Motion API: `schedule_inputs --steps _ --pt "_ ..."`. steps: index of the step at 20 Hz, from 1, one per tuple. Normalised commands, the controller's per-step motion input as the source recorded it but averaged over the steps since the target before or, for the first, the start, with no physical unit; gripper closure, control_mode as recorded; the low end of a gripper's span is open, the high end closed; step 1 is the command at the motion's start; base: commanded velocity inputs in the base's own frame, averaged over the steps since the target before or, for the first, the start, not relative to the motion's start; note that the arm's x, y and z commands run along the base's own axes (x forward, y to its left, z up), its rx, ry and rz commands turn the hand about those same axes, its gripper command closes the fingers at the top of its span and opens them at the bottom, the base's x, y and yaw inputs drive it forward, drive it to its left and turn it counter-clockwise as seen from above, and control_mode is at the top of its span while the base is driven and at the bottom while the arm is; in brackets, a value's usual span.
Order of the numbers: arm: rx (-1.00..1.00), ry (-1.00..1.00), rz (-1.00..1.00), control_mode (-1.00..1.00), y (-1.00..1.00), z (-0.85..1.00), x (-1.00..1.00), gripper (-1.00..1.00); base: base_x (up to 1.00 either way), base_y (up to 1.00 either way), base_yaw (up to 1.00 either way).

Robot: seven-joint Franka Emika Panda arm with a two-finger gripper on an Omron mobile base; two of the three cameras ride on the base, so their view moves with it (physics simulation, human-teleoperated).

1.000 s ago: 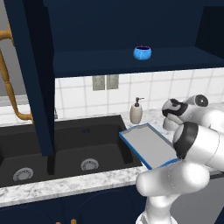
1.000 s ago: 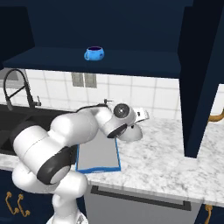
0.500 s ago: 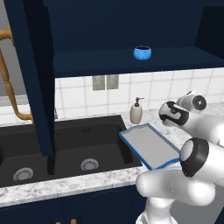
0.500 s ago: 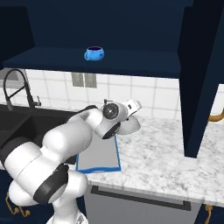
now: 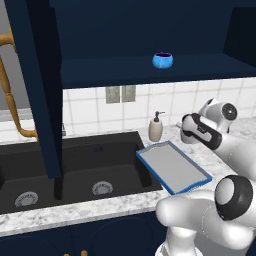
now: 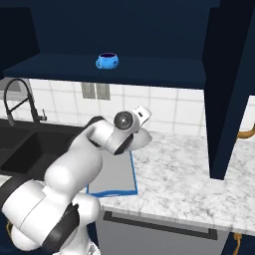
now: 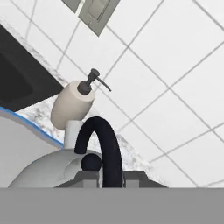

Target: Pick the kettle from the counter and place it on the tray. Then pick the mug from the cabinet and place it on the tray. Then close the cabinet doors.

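Observation:
The silver-grey kettle has its black arched handle between my finger tips, and my gripper is shut on that handle. The kettle shows just right of my hand, at the far end of the tray. From the other side my gripper sits by the tray's far right corner, above the speckled counter. The blue mug stands on the navy shelf of the open cabinet.
A beige pump soap bottle stands against the tiled wall just behind the tray. The black double sink lies left of it, with a faucet. Open cabinet doors hang on both sides.
My hand has swung a little to the left, toward the tray, carrying the kettle with it. The mug, tray and doors have stayed put.

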Motion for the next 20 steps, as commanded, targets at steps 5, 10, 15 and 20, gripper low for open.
schedule_inputs --steps 5,10,15,20 --pt "-0.04 0.06 0.2 -1.0 0.41 0.0 -0.17 1.0 0.0 0.0 0.0" --pt "-0.01 0.02 0.21 -1.0 0.44 0.0 -0.11 1.0 0.0 0.0 0.0" --pt "0.0 0.07 0.19 -1.0 0.49 -0.1 -0.01 1.0 0.0 0.0 0.0" --pt "0.0 0.08 0.2 -1.0 0.42 -0.28 0.01 1.0 0.0 0.0 0.0"
